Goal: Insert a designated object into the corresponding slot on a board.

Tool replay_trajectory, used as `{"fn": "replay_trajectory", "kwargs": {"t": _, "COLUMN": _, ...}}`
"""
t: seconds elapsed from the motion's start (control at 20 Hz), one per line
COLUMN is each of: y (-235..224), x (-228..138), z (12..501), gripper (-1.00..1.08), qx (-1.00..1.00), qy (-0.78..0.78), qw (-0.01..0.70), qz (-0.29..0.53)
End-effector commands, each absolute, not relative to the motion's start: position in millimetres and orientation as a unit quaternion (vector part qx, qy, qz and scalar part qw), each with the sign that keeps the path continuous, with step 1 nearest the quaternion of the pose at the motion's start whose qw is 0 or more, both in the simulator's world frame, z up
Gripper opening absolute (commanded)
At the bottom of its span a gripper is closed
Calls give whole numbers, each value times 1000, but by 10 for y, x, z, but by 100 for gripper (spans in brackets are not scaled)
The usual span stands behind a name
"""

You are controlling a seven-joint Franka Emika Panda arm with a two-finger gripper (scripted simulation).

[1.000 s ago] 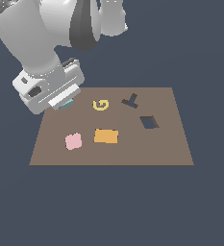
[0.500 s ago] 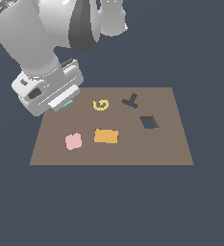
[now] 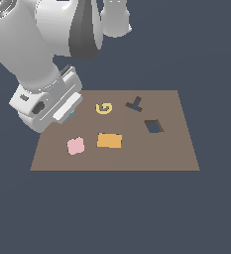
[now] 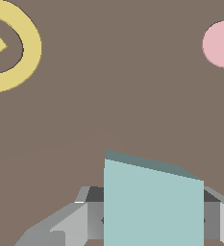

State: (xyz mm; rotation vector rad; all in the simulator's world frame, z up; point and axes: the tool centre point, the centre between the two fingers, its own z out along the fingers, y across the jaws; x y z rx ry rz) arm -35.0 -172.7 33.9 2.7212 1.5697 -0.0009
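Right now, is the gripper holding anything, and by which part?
Yes: the pale teal block sits between the gripper's fingers, clamped on two opposite side faces, near the yellow piece.

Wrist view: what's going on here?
The gripper has its fingers on either side of a pale teal block, over the brown board near the yellow G piece. The diamond slot across the board is empty, so insertion is not yet done.
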Motion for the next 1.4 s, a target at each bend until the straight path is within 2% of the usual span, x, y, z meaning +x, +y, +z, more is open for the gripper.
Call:
{"fn": "replay_trajectory", "kwargs": {"t": 0.0, "y": -1700, "x": -228, "z": 345, "gripper": -100, "qx": 847, "qy": 532, "qw": 0, "qz": 0}}
{"fn": "replay_trajectory", "kwargs": {"t": 0.35, "y": -1523, "x": 190, "z": 355, "gripper": -100, "qx": 764, "qy": 645, "qw": 1, "qz": 0}}
{"fn": "replay_trajectory", "kwargs": {"t": 0.75, "y": -1094, "x": 658, "z": 368, "gripper": -100, "qx": 626, "qy": 780, "qw": 1, "qz": 0}}
{"fn": "replay_trajectory", "kwargs": {"t": 1.35, "y": -294, "x": 965, "z": 383, "gripper": -100, "qx": 404, "qy": 915, "qw": 1, "qz": 0}}
